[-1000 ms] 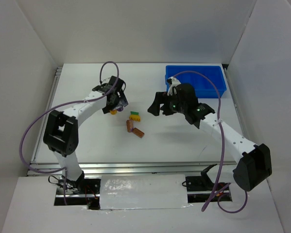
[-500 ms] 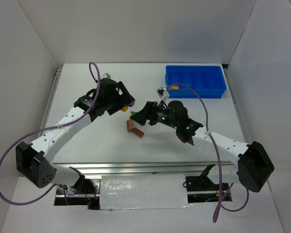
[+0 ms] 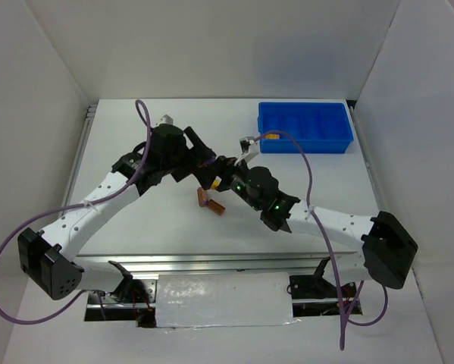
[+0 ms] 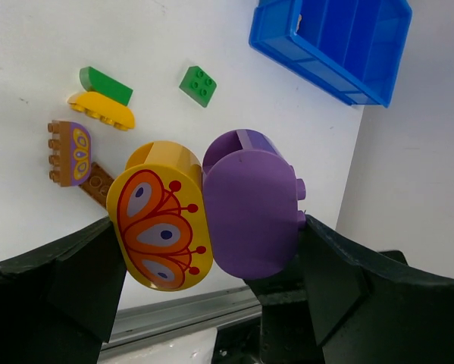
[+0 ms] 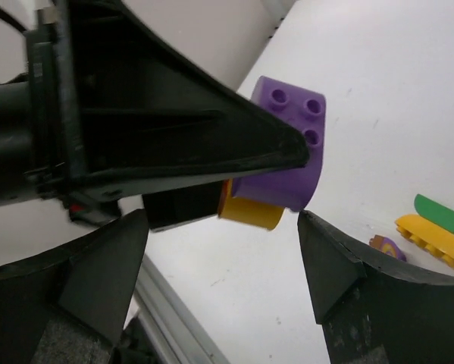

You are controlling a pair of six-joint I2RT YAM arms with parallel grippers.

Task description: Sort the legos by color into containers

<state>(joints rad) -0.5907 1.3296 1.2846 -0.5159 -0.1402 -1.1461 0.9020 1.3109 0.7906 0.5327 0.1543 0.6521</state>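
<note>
My left gripper (image 4: 205,244) is shut on a purple brick (image 4: 251,203) with a yellow butterfly-printed brick (image 4: 161,221) pressed against it, and holds both above the table. In the right wrist view the purple brick (image 5: 289,144) sits over the yellow one (image 5: 249,213). My right gripper (image 5: 223,299) is open and empty, facing them closely. In the top view the left gripper (image 3: 201,161) and right gripper (image 3: 221,177) meet at mid-table. A green square brick (image 4: 198,82), a yellow brick (image 4: 101,111) topped by a green piece, and brown bricks (image 3: 209,201) lie on the table. The blue tray (image 3: 340,141) stands at the back right.
A small yellow-orange piece (image 3: 270,137) lies in the tray's left compartment. White walls close in the table on the left, back and right. The two arms cross the middle of the table, with cables looping above them.
My left arm has lifted the purple and yellow bricks and carried them right. My right arm has swung left from the tray to face them.
</note>
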